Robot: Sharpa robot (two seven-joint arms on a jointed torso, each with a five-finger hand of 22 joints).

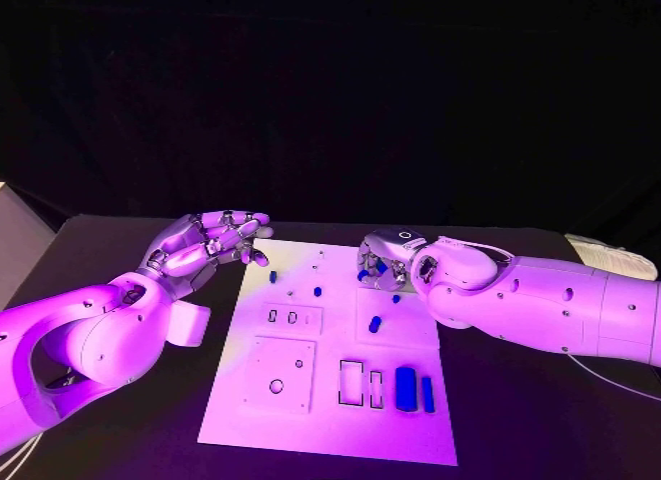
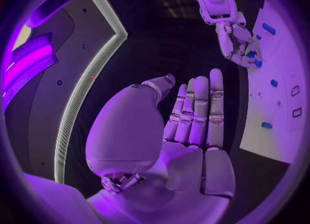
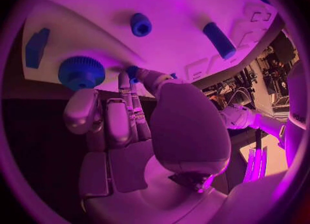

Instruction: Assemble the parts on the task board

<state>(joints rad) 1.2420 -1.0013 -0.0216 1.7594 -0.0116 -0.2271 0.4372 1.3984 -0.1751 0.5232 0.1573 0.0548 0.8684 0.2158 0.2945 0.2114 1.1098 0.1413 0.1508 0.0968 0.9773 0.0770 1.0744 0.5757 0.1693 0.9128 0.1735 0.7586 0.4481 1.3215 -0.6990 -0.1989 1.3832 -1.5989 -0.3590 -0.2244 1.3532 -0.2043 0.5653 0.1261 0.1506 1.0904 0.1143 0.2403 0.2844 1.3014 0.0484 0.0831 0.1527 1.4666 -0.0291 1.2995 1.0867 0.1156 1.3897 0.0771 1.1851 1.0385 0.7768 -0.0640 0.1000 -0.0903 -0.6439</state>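
Fingers [image 3: 132,97] of the right hand [image 1: 392,258] curl down over the far part of the task board [image 1: 330,420], and in the right wrist view their tips close around a small blue part [image 3: 132,72] standing on the white surface, so this hand pinches that piece. Just beside those fingertips sits a blue toothed wheel [image 3: 81,72], close to the board's edge and apart from the fingers. A short blue peg [image 3: 141,24] stands farther off on the board, a longer blue cylinder [image 3: 219,40] lies beyond it, and a flat blue block [image 3: 36,47] rests near the board's corner.

Over on the other side, the left hand [image 1: 208,245] hovers above the dark tabletop [image 1: 114,260] just beside the board's far left corner. Its fingers [image 2: 197,113] lie straight and side by side, thumb set off to one side, with nothing between them; no part touches them.

From the head view, the board lies in the middle of the tabletop between the two arms. Near its close edge a tall blue piece [image 1: 405,388] stands beside rectangular cut-outs [image 1: 350,382], and a small blue oval part [image 1: 376,324] lies in the board's middle, well apart from both hands.
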